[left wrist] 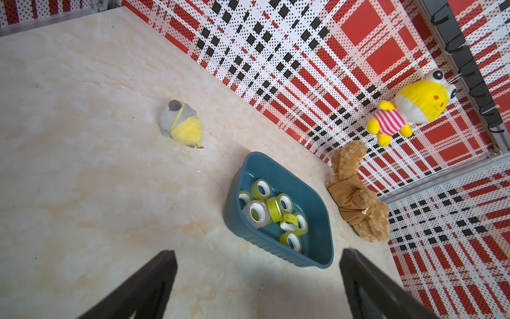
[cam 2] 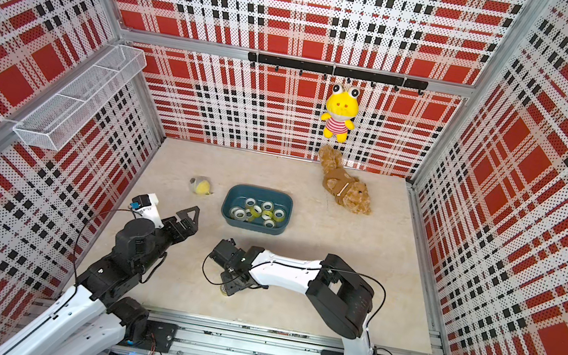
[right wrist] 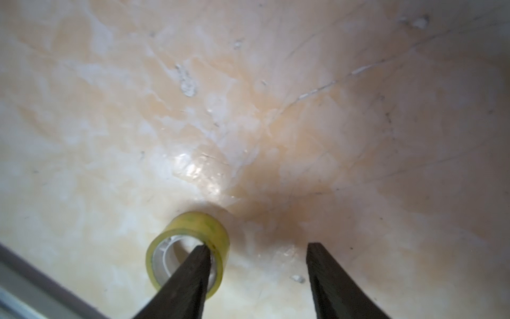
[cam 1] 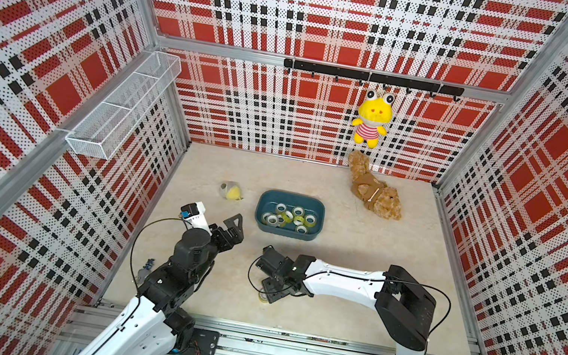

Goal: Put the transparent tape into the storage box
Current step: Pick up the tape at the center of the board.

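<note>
right gripper (right wrist: 258, 245): fingers apart, one tip inside transparent tape (right wrist: 193, 226)
left gripper (left wrist: 258, 251): fingers apart, empty
storage box (cam 1: 293, 196): tape's 12 o'clock
teddy bear (cam 1: 376, 194): box's 2 o'clock

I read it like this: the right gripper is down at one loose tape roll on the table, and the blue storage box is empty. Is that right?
Not quite. The storage box is not empty: it holds several tape rolls, as the left wrist view shows. The rest stands: the right gripper is down at one loose tape roll on the table.
</note>
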### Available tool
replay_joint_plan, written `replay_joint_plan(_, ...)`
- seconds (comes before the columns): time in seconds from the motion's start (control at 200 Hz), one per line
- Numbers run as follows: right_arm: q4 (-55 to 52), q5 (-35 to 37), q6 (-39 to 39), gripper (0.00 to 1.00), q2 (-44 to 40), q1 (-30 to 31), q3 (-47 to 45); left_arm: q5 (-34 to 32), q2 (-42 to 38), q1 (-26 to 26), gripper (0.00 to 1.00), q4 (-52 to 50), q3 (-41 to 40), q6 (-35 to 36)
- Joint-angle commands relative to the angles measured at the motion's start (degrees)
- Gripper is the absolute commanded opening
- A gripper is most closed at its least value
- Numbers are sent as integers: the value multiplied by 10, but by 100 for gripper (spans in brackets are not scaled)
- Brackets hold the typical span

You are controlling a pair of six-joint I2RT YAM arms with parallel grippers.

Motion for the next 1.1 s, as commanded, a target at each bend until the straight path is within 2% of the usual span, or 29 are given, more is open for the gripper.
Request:
replay_joint_plan(0.0,-78,74,10,63,22,8,19,-3,0,3,99,-4,11,13)
replay_joint_plan(0.296,-113,112,30,63,103,44,64,-2,-4,3,99,-4,4,10)
replay_joint_plan(0.466,-74,96,56,60,108,48,33,-2,-15,4,99,-3,0,9)
replay_joint_plan(0.531,-60,96,60,52,98,48,18,-2,-17,4,99,-3,-2,9)
replay_joint_plan(0.601,-50,98,64,30,87,47,5,-3,-18,4,99,-3,-1,10)
replay_joint_plan(0.651,-46,100,63,18,83,47,-1,-3,-18,4,99,-4,0,9)
replay_joint_plan(0.782,-50,112,62,0,75,47,-5,-1,-17,4,99,-3,2,9)
replay_joint_plan(1.093,-39,122,56,0,-43,18,-21,-3,-21,3,99,-3,10,4)
